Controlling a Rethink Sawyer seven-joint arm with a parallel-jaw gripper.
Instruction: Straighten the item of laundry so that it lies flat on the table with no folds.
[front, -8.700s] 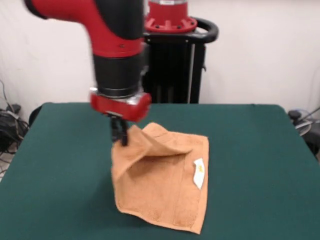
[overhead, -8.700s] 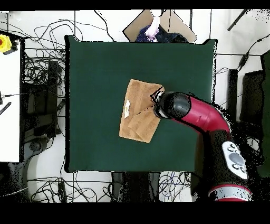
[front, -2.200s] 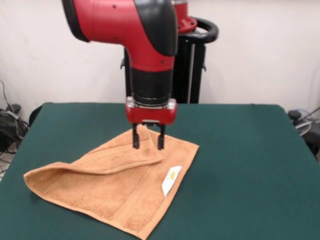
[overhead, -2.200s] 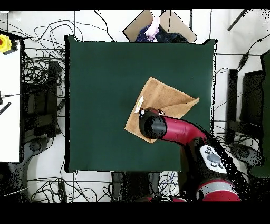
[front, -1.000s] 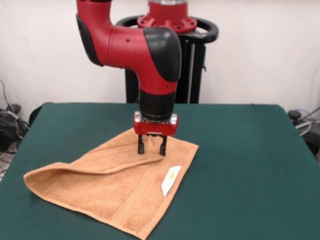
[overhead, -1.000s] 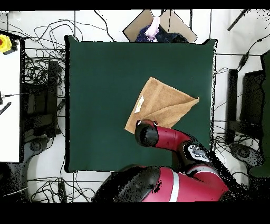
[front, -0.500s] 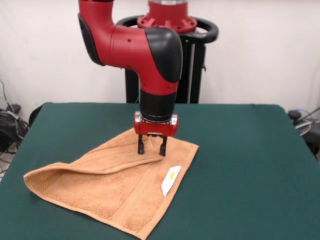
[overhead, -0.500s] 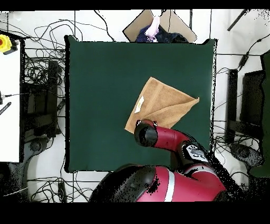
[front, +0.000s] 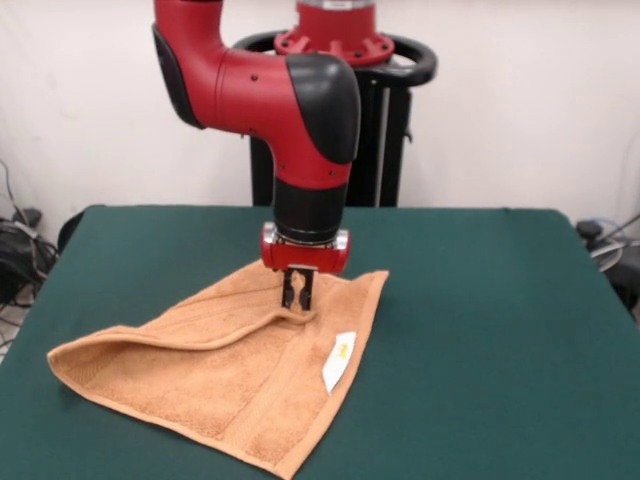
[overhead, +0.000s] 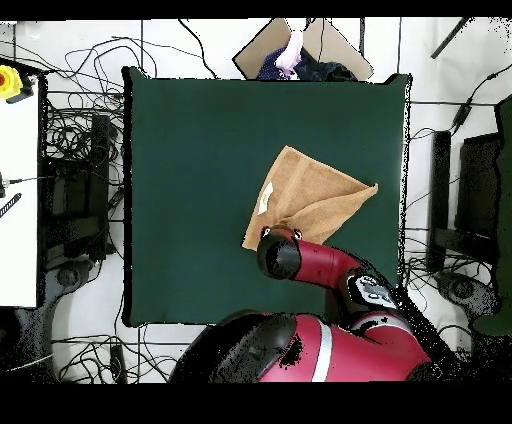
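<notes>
Gripper (front: 298, 296) pinched on folded towel (front: 220, 375) corner directly beneath it; overhead, arm (overhead: 320, 265) hides that grasp.

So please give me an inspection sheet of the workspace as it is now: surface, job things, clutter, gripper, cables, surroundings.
Surface: dark green table, bare apart from the towel.
Job's things: orange-tan towel lies folded over, one flap doubled across it; white tag on its edge.
Clutter: nothing seen on the table.
Gripper: the gripper is shut on the towel at the folded flap's corner.
Cables: many cables on the floor around the table; none on it.
Surroundings: white wall, black pedestal, a cardboard box with dark cloth at the overhead view's top edge.
</notes>
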